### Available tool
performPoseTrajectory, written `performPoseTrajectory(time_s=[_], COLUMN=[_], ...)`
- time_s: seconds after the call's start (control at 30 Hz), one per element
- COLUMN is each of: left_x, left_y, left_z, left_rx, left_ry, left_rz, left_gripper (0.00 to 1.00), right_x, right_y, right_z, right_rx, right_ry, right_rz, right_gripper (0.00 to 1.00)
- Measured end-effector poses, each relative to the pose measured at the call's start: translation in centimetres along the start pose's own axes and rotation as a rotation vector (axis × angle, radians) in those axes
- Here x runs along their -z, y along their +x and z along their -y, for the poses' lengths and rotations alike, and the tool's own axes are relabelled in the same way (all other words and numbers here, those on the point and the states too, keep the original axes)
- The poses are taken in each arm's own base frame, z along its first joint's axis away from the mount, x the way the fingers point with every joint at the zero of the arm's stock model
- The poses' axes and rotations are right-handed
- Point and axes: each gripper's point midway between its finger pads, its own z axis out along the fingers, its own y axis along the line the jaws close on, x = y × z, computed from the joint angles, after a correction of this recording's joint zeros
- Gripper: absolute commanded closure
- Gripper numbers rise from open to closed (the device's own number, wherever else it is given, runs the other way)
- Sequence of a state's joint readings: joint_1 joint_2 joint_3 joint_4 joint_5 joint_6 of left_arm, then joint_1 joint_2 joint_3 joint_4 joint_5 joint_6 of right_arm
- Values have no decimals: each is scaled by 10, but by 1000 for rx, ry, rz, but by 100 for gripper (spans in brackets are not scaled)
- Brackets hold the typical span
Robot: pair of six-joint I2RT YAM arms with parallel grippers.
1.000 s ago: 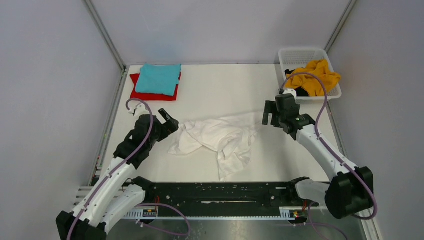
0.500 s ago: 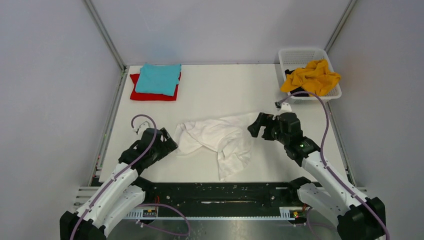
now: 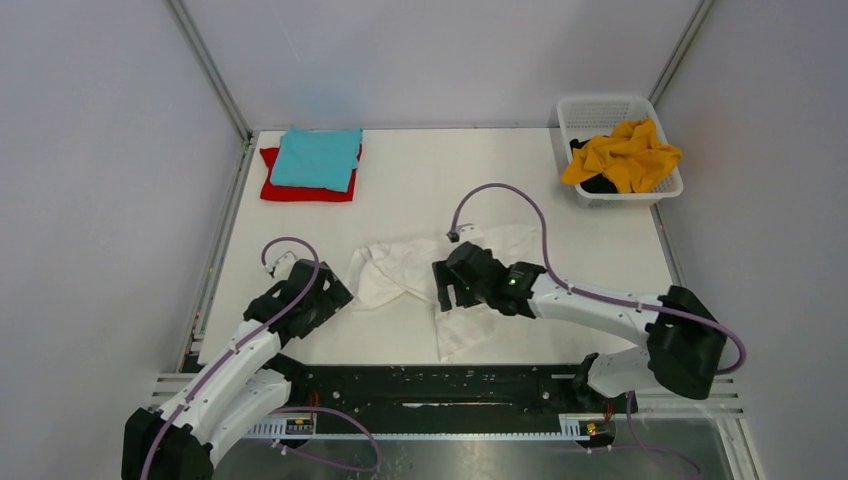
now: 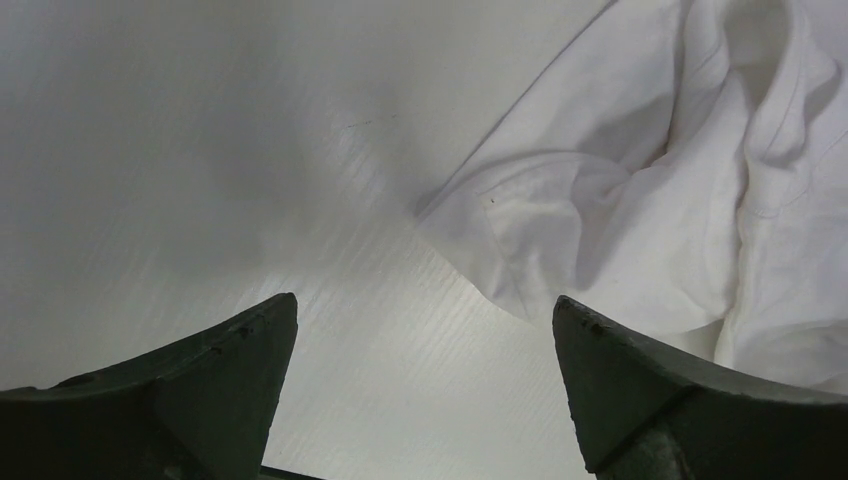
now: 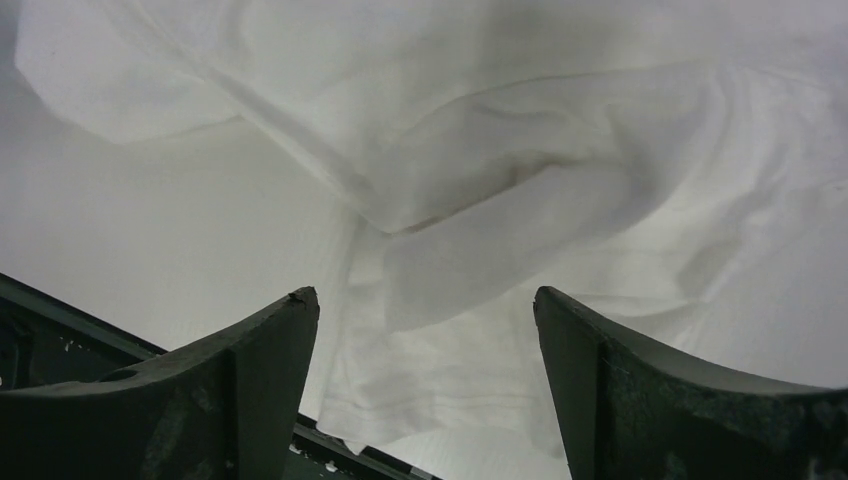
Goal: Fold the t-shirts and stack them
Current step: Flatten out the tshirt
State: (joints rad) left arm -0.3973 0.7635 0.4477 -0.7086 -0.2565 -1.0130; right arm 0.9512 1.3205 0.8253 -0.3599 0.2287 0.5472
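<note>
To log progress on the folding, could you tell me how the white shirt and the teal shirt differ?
The white shirt lies crumpled and spread out; the teal shirt is folded flat. The white shirt lies on the table, the open left gripper beside it and the open right gripper over it; the teal shirt rests on the red shirt at the far left corner. Neither is gripped.

White t-shirt [image 3: 395,272]; teal t-shirt [image 3: 318,158]

Right claw [image 3: 448,291] over crumpled white t-shirt [image 3: 400,270]
</note>
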Motion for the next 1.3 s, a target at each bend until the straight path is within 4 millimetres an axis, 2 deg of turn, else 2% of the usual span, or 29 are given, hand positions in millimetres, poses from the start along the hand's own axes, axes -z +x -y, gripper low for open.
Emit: performPoseTrajectory(time_s=[0.07,0.17,0.33,0.37,0.43,0.5,0.6,0.73,0.87,0.93,1.0,1.07,1.13,1.3], left_x=[0,-1,-2,-2,-4,-5,-7,-9,-11,-12,-12,-13,-14,-16], left_y=[-1,-3,-5,-5,-5,-4,-4,-2,0,2,2,4,6,10], left_z=[-1,-2,-4,-4,-4,-5,-4,-5,-5,-4,-2,2,5,17], left_rx=[4,9,16,15,8,5,3,-2,-8,-11,-12,-10,-7,-1], left_ry=[-4,-8,-17,-20,-26,-31,-36,-43,-52,-54,-49,-37,-22,24], left_rz=[5,10,15,15,10,7,4,-7,-24,-32,-41,-51,-65,-99], left_gripper=[1,1,1,1,1,1,1,1,1,1,1,1,1,1], right_x=[-5,-14,-30,-32,-35,-37,-34,-18,11,26,40,52,62,77], right_y=[0,0,14,19,26,30,26,16,-4,-12,-18,-16,-9,9], right_z=[-12,-21,-7,-3,2,8,16,28,45,62,90,120,140,165], right_rx=[43,89,112,116,119,122,108,97,59,13,-60,-127,-163,-177], right_ry=[19,78,190,209,237,268,313,349,365,382,418,464,496,539], right_rz=[-9,-34,-94,-114,-138,-144,-123,-56,56,101,139,170,189,201], right_gripper=[21,25,33,38,60,77,85,95,97,97,97,97,97,97])
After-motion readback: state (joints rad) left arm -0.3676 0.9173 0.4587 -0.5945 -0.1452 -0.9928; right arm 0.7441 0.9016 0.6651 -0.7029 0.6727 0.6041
